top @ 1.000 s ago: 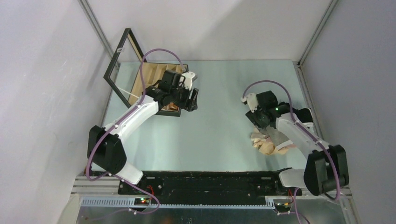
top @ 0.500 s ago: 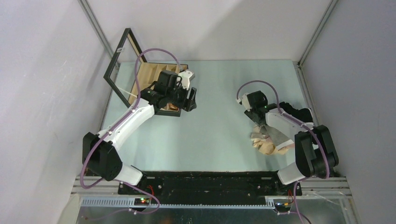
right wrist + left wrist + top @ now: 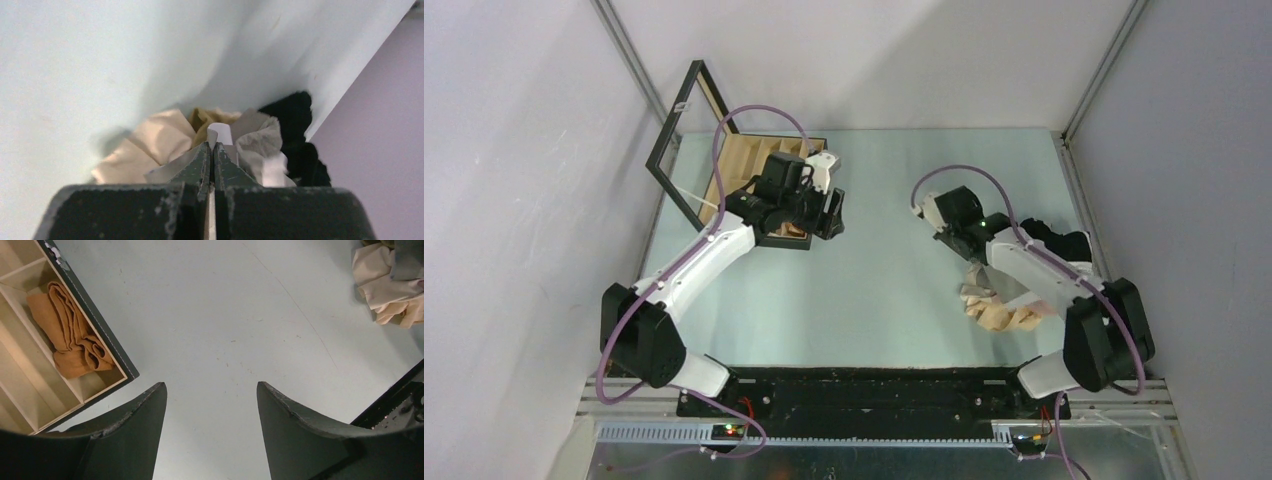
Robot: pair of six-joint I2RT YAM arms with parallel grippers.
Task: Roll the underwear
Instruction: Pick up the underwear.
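My right gripper [image 3: 210, 145] is shut on a fold of the grey underwear [image 3: 257, 135], and pale cloth shows on both sides of its tips. Behind it lie the beige underwear [image 3: 150, 140] and the black one [image 3: 300, 130]. From above, this pile [image 3: 999, 312] sits at the table's right, partly under the right arm. The rust-brown underwear [image 3: 70, 335] lies rolled in a compartment of the wooden box [image 3: 107, 337]. My left gripper [image 3: 210, 385] hangs open over bare table just right of the box, holding nothing.
The box [image 3: 749, 160] stands at the back left with its black-framed lid [image 3: 674, 140] raised against the wall. A side wall [image 3: 380, 125] rises close behind the pile on the right. The black base rail [image 3: 874, 385] runs along the near edge.
The right gripper has closed on the grey cloth, and its wrist has shifted left and back from the pile. The left arm swung slightly, then held still with its jaws wide.
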